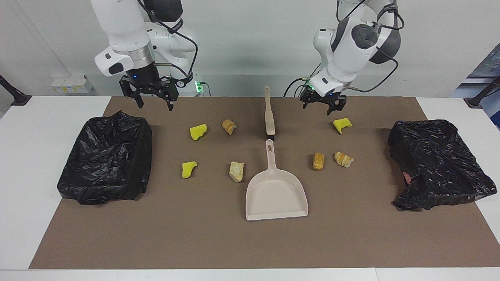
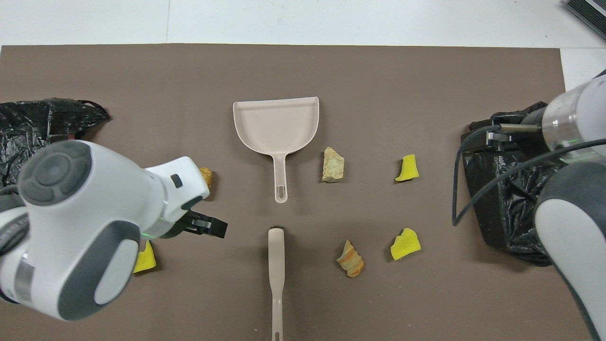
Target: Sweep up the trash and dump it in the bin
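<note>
Trash — seven small lumps — lay scattered on the brown mat [image 1: 351,242], none of it yet in either bag-lined bin: yellow sponge chunks [image 1: 198,131] and a striped roll [image 1: 229,126] toward the right arm's end, a pale rock-like piece [image 1: 236,171] just beside the dustpan [image 1: 275,194], and two more rolls [image 1: 343,159] with another sponge chunk [image 1: 342,124] toward the left arm's end. The brush [image 1: 269,115] lay untouched, its head almost meeting the dustpan's handle. The left gripper [image 1: 323,102] hung over the mat between the brush and that sponge chunk, fingers spread and holding nothing; the right gripper [image 1: 150,93] hung near the black bin [image 1: 107,164], likewise spread and empty. Probable hazards — a descent that landed on the low, flat brush off-centre could knock it into the dustpan handle; a loose grip could let it twist; a hard sweep could roll the rounded pieces past the pan's lip, and light sponge could bounce off.
</note>
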`<state>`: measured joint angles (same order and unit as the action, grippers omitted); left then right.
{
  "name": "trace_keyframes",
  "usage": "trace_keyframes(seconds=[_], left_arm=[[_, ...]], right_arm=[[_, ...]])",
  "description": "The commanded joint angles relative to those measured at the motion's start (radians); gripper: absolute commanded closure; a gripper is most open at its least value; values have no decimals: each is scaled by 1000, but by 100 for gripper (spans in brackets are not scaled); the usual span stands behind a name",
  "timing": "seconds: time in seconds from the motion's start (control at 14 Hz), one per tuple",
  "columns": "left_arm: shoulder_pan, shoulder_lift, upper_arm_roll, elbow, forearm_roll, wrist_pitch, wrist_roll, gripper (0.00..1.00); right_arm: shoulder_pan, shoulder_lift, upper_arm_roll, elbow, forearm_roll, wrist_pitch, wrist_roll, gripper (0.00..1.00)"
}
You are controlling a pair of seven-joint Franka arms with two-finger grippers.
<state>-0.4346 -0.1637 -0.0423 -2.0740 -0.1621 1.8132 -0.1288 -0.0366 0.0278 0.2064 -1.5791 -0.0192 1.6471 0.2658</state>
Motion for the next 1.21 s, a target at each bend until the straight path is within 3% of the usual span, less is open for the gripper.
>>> trace_keyframes(seconds=[0.0, 0.29, 0.57, 0.86, 1.07, 1.14], left_arm=[[-105, -103, 19, -150, -10, 69, -81, 0], [-228, -132, 16, -244, -10, 121, -190, 0], [-392, -122, 16, -421, -10, 358, -359, 0], [-519, -62, 16, -485, -10, 503, -527, 0], [-546, -56, 16, -498, -10, 528, -580, 0], [-550, -56, 16, -498, -10, 525, -592, 10]], right_arm=[[47, 93, 41, 33, 1, 54, 18, 0], [211, 251, 38, 111, -54, 112, 180, 0], [337, 369, 39, 181, -64, 154, 303, 0], [435, 516, 34, 284, -67, 184, 411, 0], [491, 578, 38, 287, -102, 241, 434, 0], [494, 584, 39, 281, -111, 252, 432, 0]])
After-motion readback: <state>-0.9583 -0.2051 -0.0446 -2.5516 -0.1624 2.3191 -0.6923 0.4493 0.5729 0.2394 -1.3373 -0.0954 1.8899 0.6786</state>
